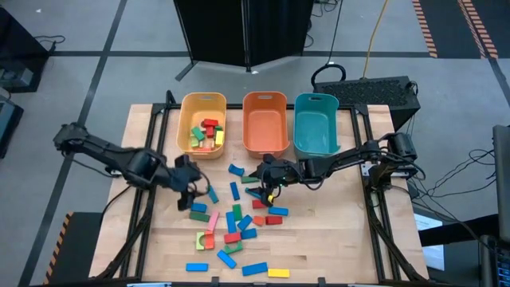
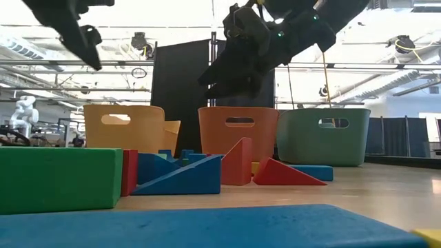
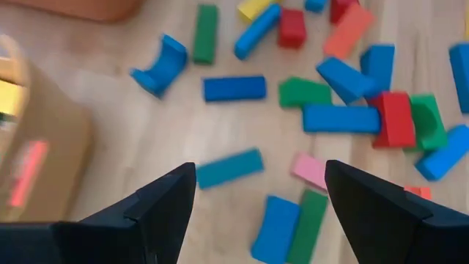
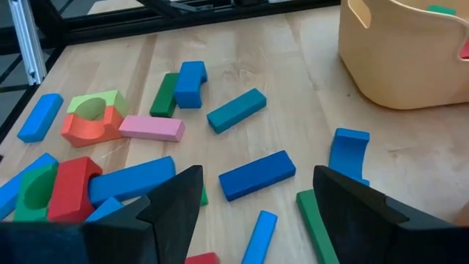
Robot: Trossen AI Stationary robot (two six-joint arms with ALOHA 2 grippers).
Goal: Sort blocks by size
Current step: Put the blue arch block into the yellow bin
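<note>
High view: scattered wooden blocks (image 1: 236, 227) across the bench (image 1: 335, 239), a few more in the yellow bin (image 1: 202, 102); orange bin (image 1: 265, 102) and teal bin (image 1: 316, 104) alongside. Left claw (image 1: 194, 194) spread wide, empty, above the pile's left edge. Right claw (image 1: 265, 182) likewise wide, holding nothing, over the upper blocks.

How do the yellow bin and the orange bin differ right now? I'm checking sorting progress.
The yellow bin already holds several blocks, red, yellow and green, while the orange bin looks empty. The yellow bin stands leftmost in the row; the orange bin stands in the middle. Both share the same shape and handle cut-outs.
</note>
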